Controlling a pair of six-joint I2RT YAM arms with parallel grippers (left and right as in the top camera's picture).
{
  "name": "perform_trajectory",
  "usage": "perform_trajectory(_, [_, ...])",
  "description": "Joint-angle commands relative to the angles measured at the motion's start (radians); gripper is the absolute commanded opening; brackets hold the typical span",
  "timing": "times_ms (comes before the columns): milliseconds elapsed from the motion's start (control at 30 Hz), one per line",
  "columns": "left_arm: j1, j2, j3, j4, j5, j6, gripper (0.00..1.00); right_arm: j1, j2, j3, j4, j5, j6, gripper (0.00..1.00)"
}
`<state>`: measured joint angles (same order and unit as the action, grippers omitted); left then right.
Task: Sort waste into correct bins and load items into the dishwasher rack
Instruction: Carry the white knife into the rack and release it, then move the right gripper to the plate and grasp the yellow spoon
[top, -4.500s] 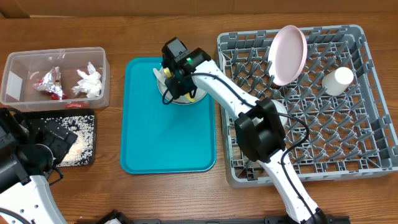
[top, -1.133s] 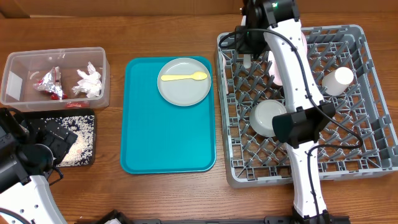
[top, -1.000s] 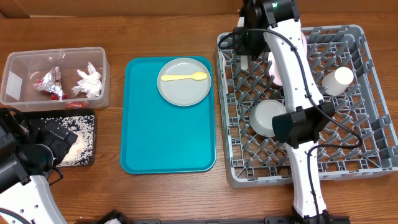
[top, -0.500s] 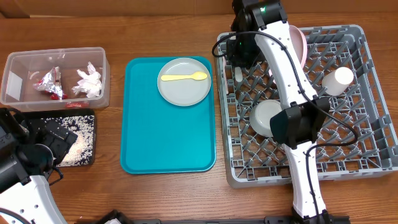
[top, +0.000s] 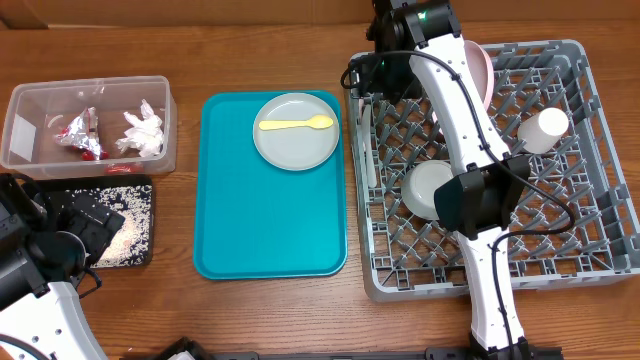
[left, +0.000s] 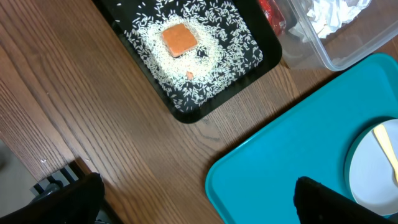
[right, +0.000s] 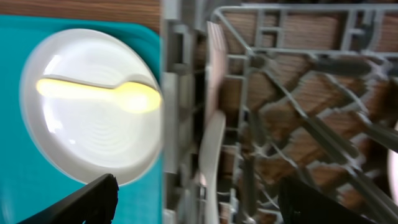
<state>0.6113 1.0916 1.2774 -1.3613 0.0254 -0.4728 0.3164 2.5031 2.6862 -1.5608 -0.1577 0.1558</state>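
Note:
My right gripper (top: 384, 72) is open above the far-left corner of the grey dishwasher rack (top: 530, 47). The white plastic utensil (top: 367, 150) lies loose in the rack along its left wall, and in the right wrist view it (right: 210, 155) sits between my spread fingers (right: 208, 205). The pink plate (top: 482, 70), white cup (top: 543, 130) and grey bowl (top: 428, 188) are in the rack. The grey plate (top: 296, 140) holds the yellow spoon (top: 296, 124). My left gripper (left: 196, 205) is open and empty near the black tray (top: 140, 250).
The grey plate stands on the flat teal tray (top: 265, 230). The clear tub (top: 20, 130) at the far left holds tissue, foil and red packets. The black tray (left: 130, 50) holds rice grains and the orange cube (left: 180, 38). The rack wall (right: 180, 93) is close under my right wrist.
My right gripper carried the white utensil from the grey plate to the rack's left edge, then opened. The utensil dropped along the rack's left wall. The left arm has not moved.

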Motion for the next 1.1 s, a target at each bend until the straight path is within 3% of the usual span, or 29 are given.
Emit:
perform_trajectory(0, [0.007,0.002,-0.004,0.000,-0.010,-0.014,1.00,0.029,-0.029,0.000,0.033,-0.119,-0.047,0.86])
perform_trajectory(100, [0.007,0.002,-0.004,0.000,-0.010,-0.014,1.00,0.073,-0.029,-0.001,0.089,-0.133,-0.119,0.86])
perform_trajectory(233, [0.007,0.002,-0.004,0.000,-0.010,-0.014,1.00,0.142,-0.023,-0.003,0.186,-0.076,-0.112,0.88])
perform_trajectory(500, [0.007,0.002,-0.004,0.000,-0.010,-0.014,1.00,0.254,0.055,-0.004,0.335,0.163,0.187,0.83])
perform_trajectory(800, [0.007,0.002,-0.004,0.000,-0.010,-0.014,1.00,0.253,0.168,-0.004,0.424,0.165,0.241,0.21])
perform_trajectory(933, [0.007,0.002,-0.004,0.000,-0.010,-0.014,1.00,0.240,0.192,-0.004,0.426,0.167,0.191,0.09])
perform_trajectory(1067, [0.007,0.002,-0.004,0.000,-0.010,-0.014,1.00,0.237,0.198,-0.004,0.426,0.220,0.177,0.08])
